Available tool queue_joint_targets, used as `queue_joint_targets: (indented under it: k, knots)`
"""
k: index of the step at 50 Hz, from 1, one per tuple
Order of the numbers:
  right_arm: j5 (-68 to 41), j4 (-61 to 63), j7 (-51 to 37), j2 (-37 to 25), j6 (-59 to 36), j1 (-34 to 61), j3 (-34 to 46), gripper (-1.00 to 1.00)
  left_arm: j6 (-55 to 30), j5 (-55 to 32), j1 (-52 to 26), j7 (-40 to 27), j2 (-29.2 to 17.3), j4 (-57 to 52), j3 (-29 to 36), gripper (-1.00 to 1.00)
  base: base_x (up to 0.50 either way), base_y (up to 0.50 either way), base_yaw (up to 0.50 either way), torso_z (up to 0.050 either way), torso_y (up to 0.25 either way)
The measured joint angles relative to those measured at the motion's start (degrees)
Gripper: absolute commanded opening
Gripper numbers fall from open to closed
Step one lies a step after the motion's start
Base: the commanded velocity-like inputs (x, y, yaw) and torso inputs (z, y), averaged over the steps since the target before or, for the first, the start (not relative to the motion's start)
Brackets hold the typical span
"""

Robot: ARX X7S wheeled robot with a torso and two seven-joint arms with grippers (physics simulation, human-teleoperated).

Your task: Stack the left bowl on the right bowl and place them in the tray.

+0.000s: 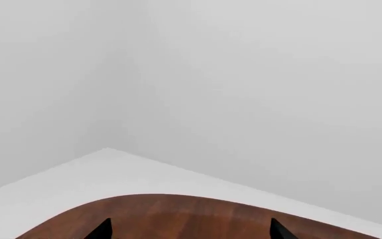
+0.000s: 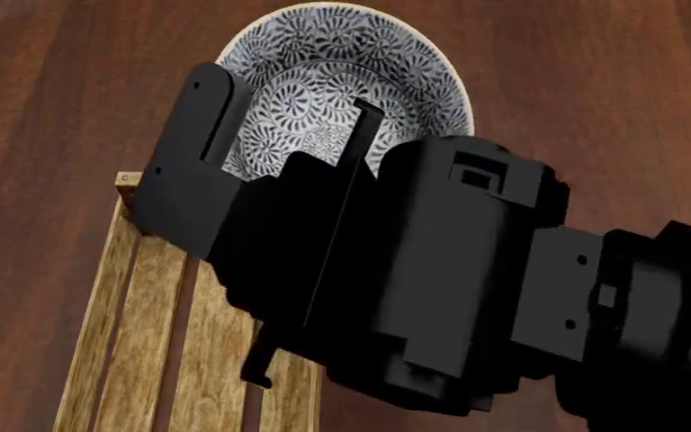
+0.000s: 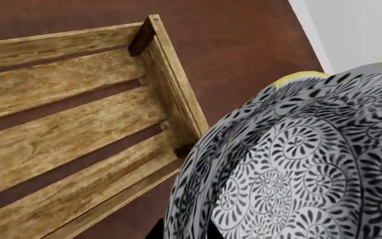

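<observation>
Black-and-white patterned bowl [image 2: 321,81] sat at the frame's top, gripped by the right hand [image 2: 321,171], above the tray [image 2: 141,342]; left hand [image 1: 191,231] released.

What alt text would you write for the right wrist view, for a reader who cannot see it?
A black-and-white patterned bowl fills the near side of the picture, very close to the camera. Beside it lies the light-brown slatted wooden tray with a dark corner post, on a dark wooden table. The gripper is hardly visible.
</observation>
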State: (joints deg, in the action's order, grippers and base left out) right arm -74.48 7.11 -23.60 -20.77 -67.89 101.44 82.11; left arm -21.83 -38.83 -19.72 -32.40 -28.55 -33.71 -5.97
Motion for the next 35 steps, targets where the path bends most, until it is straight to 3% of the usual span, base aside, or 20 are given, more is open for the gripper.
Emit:
queue_joint_targets:
  k: [35]
  knots:
    - [13.7,-11.2,20.6,12.8,12.6,-1.5,9.9,-1.0,0.8,0.2,0.1,0.3,0.0,0.6,0.4,1.0,0.0,0.0,0.0,0.0,0.001]
